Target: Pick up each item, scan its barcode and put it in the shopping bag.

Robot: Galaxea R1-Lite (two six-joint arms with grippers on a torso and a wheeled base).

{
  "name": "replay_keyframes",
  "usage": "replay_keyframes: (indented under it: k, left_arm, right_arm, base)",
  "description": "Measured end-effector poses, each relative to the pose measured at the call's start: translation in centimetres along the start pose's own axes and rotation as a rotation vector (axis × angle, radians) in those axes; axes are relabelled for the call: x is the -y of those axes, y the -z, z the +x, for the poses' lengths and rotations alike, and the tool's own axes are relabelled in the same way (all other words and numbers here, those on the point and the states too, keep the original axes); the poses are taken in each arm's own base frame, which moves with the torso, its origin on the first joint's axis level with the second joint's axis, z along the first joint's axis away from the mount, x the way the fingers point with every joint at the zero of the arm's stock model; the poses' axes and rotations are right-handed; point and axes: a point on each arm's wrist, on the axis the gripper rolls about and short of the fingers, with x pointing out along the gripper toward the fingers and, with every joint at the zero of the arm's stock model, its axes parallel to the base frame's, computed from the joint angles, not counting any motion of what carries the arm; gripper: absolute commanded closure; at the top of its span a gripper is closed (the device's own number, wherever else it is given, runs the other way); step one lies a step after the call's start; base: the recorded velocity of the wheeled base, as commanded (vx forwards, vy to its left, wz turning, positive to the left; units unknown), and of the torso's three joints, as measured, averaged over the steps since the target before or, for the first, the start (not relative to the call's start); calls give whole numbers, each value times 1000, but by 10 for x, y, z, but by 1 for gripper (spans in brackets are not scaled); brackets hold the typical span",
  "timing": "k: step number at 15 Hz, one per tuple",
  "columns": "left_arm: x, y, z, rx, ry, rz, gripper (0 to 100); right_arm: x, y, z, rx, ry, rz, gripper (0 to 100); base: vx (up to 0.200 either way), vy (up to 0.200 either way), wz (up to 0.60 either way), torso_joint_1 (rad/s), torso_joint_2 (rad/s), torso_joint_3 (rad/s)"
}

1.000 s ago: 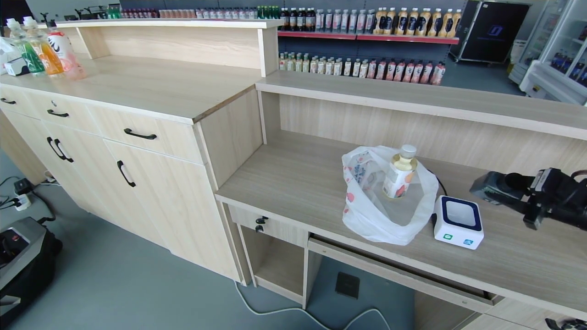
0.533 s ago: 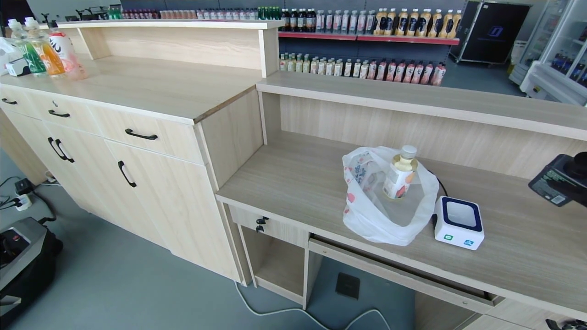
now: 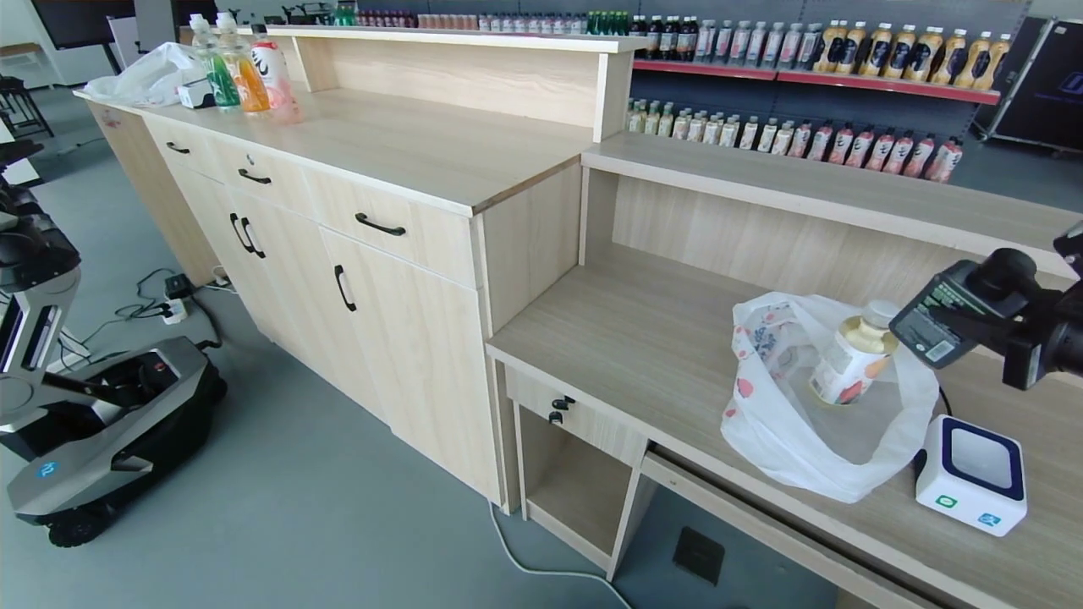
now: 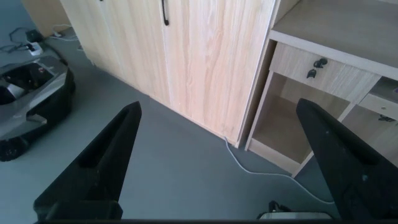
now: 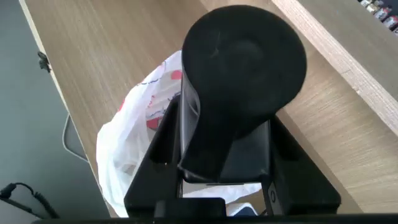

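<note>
- Left hand: fingers spread apart and holding nothing; it hangs over the floor in front of the cabinet doors.
- Bag: thin, limp plastic on the table, mouth open upward. It would probably fold if brushed. A pale bottle stands inside.
- Dark bottle: held in the air above the bag's right rim, tilted, barcode label facing outward. Judged rigid, smooth-walled and moderately heavy if full, so it is best gripped across the body, clear of the label.
- Right hand: clamped on the dark bottle; the arm enters from the right.
- Scanner: on the table just right of the bag, window upward.
</note>
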Motion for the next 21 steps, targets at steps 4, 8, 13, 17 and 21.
replay_keyframes:
  k: [4, 8, 13, 17, 21]
  left_arm:
    - [0, 0, 0, 0, 0, 0, 0]
    - [0, 0, 0, 0, 0, 0, 0]
    - [0, 0, 0, 0, 0, 0, 0]
    - [0, 0, 0, 0, 0, 0, 0]
    - [0, 0, 0, 0, 0, 0, 0]
  right_arm:
    - [-7, 33, 31, -90, -86, 106, 100]
    - [-9, 62, 54, -134, -116, 148, 100]
    - [-19, 92, 82, -146, -157, 155, 100]
    - [-29, 108, 100, -147, -188, 155, 100]
    - [-39, 117, 112, -137, -216, 140, 100]
  base:
    - [0, 0, 0, 0, 0, 0]
    - [0, 0, 0, 0, 0, 0]
    - [0, 0, 0, 0, 0, 0]
    - [0, 0, 0, 0, 0, 0]
    - [0, 0, 0, 0, 0, 0]
